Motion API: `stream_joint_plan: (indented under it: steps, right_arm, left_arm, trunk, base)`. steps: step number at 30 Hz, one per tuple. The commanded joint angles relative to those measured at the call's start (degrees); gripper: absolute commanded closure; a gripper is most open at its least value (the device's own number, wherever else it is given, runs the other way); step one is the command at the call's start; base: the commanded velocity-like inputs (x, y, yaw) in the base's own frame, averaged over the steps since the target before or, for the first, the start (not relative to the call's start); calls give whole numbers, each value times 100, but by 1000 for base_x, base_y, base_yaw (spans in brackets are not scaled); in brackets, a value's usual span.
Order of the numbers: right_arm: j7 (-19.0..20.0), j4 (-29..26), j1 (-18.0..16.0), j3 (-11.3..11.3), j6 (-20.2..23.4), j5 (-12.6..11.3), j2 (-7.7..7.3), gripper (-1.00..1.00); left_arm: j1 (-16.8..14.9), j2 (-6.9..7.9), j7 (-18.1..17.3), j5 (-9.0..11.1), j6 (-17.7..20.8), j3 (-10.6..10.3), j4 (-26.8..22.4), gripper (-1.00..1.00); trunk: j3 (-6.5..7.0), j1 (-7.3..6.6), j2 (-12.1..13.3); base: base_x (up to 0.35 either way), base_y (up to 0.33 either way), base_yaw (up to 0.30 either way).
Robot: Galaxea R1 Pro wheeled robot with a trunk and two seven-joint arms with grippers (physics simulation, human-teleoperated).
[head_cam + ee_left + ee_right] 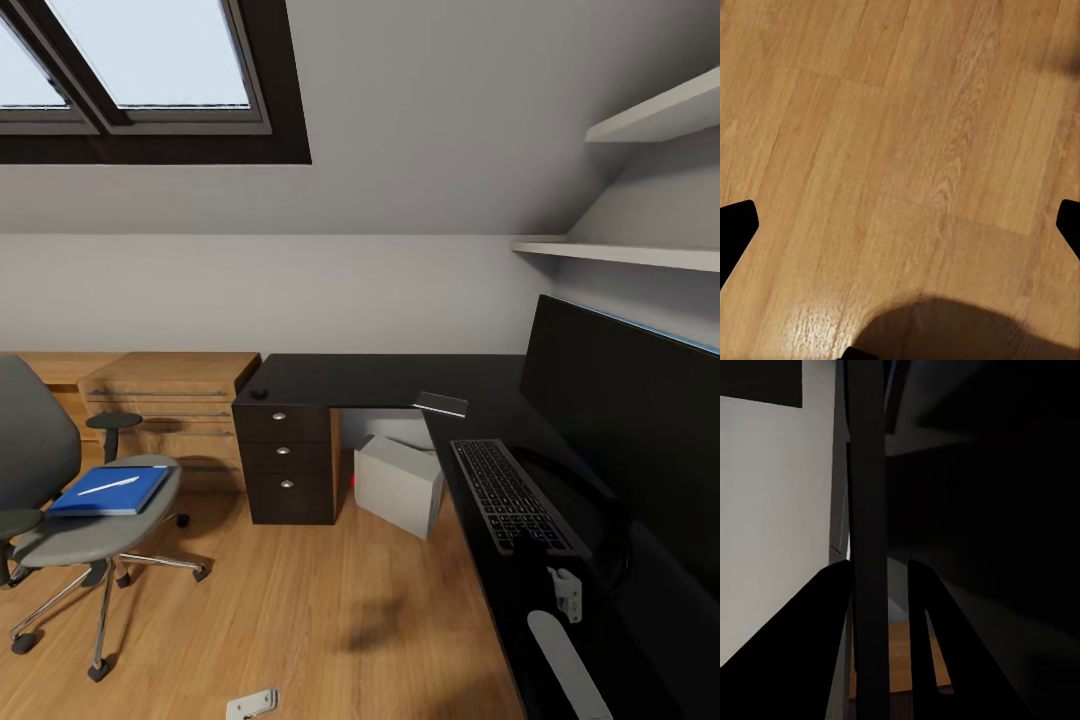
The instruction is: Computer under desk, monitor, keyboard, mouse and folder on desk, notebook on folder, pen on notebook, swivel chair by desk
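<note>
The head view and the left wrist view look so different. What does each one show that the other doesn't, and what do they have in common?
The head view alone shows the room: a swivel chair carrying a blue folder with a pen on it, a black desk with a keyboard and monitor, and a white computer under the desk. The left wrist view alone shows two dark fingers at its edges, set wide apart, and a shadow between them. Both share the wooden floor.

Skylight window (140, 60) in the sloped ceiling, two white wall shelves (640, 250) at right, light wooden dresser (170, 400) against the back wall, wood plank floor (330, 610)
</note>
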Motion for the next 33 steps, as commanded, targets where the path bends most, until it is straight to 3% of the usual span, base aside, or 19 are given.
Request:
stream_joint_plan:
  steps: [1, 33]
  right_arm:
    - [-27, 102, -1, -5, -37, -150, 3, 100]
    - [-27, 102, -1, -4, -37, -150, 0, 100]
  left_arm:
    - [-3, -1, 21, 55, -18, -49, -1, -100]
    - [-3, -1, 21, 55, -18, -49, -1, -100]
  trunk:
    - [-7, 0, -3]
    - [209, -264, 479]
  base:
    - [0, 0, 0]
    - [0, 0, 0]
